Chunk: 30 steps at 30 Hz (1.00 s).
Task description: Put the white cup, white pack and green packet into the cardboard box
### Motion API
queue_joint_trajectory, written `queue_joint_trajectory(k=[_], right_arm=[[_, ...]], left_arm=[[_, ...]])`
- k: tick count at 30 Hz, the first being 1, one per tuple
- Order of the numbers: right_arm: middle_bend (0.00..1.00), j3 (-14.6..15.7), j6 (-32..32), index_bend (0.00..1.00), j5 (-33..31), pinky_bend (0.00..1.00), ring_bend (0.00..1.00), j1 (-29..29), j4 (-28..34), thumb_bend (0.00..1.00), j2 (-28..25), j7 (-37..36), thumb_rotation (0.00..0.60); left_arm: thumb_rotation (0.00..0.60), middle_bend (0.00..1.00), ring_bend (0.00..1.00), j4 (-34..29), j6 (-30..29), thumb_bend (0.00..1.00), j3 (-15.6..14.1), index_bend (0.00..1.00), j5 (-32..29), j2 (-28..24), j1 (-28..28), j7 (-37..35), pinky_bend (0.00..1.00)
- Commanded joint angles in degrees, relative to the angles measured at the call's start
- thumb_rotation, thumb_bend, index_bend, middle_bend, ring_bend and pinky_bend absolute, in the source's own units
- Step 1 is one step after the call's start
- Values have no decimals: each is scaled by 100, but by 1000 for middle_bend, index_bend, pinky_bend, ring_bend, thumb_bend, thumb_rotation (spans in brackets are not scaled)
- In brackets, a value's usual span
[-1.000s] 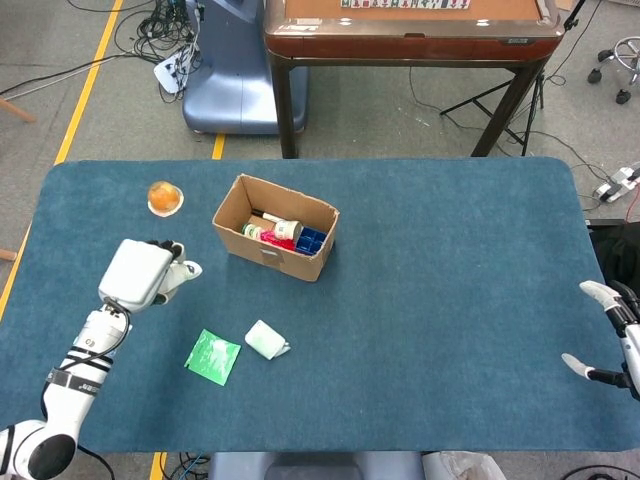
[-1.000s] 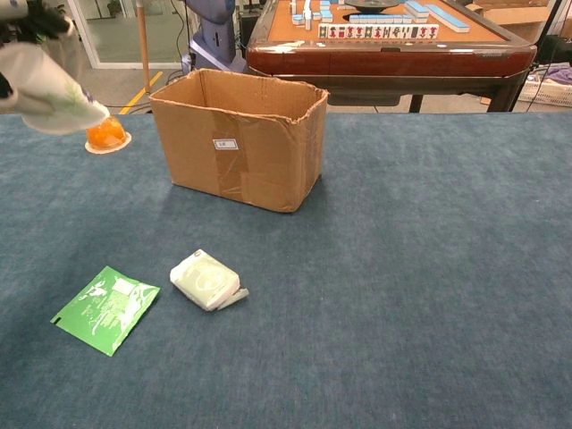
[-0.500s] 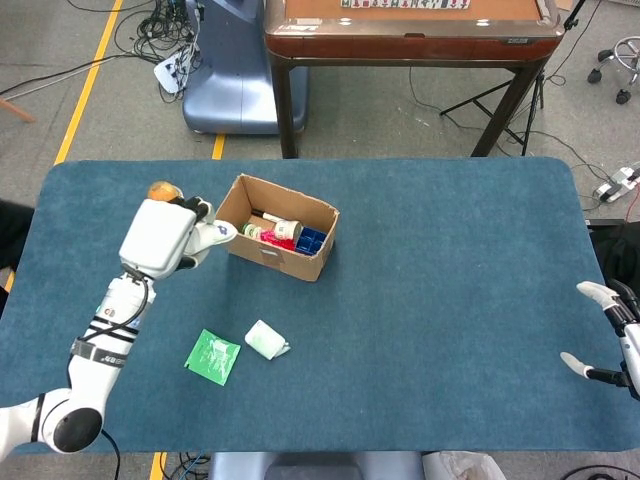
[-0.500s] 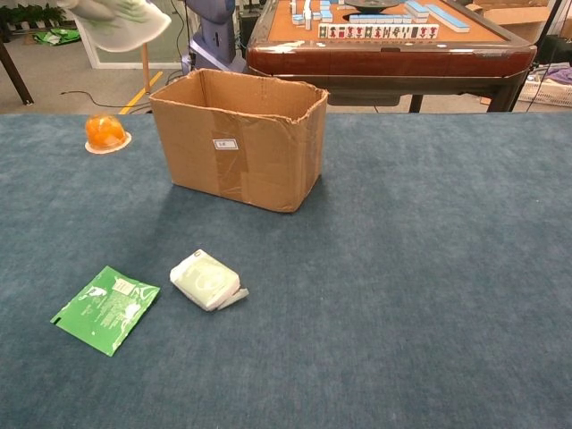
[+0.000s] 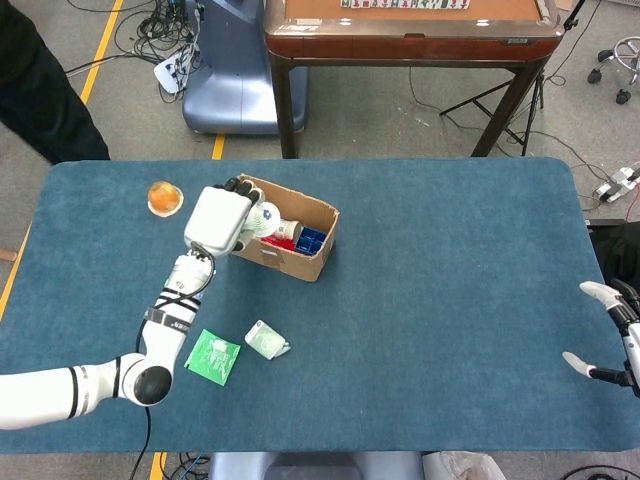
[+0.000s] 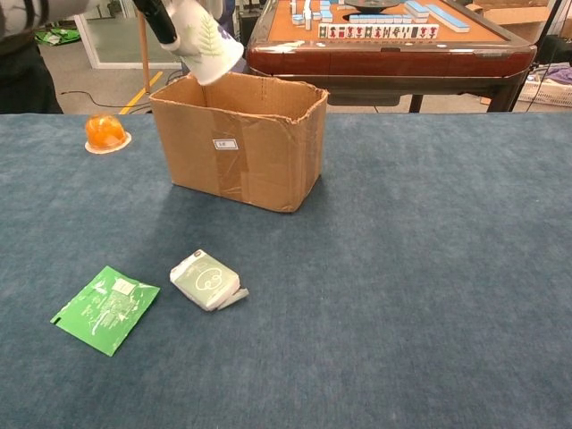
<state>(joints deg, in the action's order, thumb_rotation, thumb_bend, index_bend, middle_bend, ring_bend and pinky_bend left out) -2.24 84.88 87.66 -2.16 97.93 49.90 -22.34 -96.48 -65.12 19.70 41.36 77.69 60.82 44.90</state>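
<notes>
In the upper left of the head view, the left hand (image 5: 222, 217) grips the white cup (image 6: 206, 43), tilted, above the left end of the open cardboard box (image 5: 276, 240); the chest view shows the cup just over the box's rim at the top of the frame. The white pack (image 5: 267, 340) lies on the blue table (image 5: 450, 300) below the box, left of center, with the green packet (image 5: 213, 357) just beside it further left. An orange object (image 5: 165, 197) sits near the table's upper left corner. The right hand (image 5: 608, 335) rests at the right edge, fingers apart, holding nothing.
</notes>
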Motion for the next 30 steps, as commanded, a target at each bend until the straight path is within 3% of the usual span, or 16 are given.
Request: queue_joint_trajectory(k=[1, 4, 9, 17, 24, 30], right_arm=[[183, 3, -17, 185, 8, 172, 36, -10, -11, 85, -5, -23, 600], [183, 8, -30, 186, 26, 173, 36, -17, -16, 85, -7, -38, 600], [183, 21, -49, 186, 54, 172, 36, -27, -15, 86, -7, -32, 600], [183, 37, -107, 186, 62, 172, 36, -51, -4, 85, -5, -3, 600], [183, 50, -102, 185, 97, 173, 36, -57, 32, 85, -10, 41, 600], [183, 53, -108, 185, 94, 172, 36, -61, 27, 86, -21, 11, 600]], left_arm=[[600, 266, 244, 223, 79, 222, 3, 315, -222, 169, 149, 90, 448], [600, 232, 236, 306, 116, 222, -55, 265, -311, 208, 187, 139, 447], [600, 99, 209, 229, 49, 222, -176, 79, -292, 165, 139, 153, 443], [600, 92, 181, -881, -277, 222, -480, 75, -58, -477, -327, 24, 443], [600, 92, 155, -1844, -590, 222, -1075, 111, 966, -1128, -943, -228, 443], [600, 92, 155, -2349, -800, 222, -1657, 116, 2237, -1547, -1548, -661, 443]])
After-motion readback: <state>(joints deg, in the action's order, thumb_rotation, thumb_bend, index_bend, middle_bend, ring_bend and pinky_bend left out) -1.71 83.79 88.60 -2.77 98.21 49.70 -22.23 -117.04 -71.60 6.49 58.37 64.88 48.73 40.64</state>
